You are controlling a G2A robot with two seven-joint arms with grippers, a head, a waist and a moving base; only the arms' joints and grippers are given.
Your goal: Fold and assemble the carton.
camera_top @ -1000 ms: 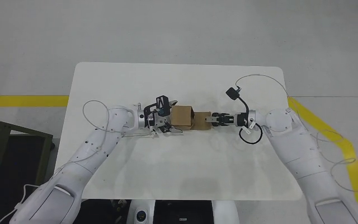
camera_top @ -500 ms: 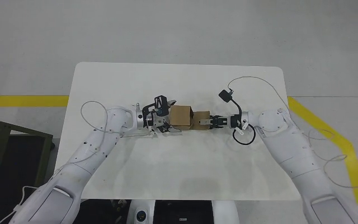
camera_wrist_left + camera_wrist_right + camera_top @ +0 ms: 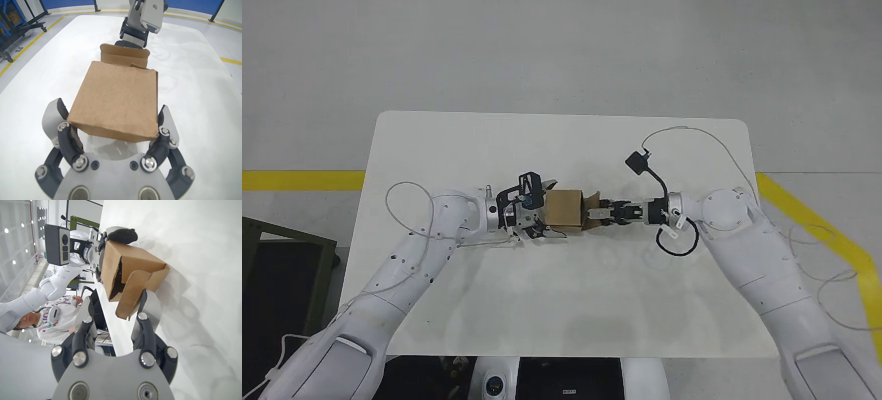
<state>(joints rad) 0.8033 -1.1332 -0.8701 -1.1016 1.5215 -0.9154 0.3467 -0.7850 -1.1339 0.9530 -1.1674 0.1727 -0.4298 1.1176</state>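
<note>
carton (image 3: 567, 208) lies on its side in the middle of the white counter (image 3: 562, 300), with the left tool (image 3: 111, 117) squeezing one end by both sides and the right tool (image 3: 116, 306) spread wide at the open end, one finger touching a loose flap (image 3: 132, 291).
</note>
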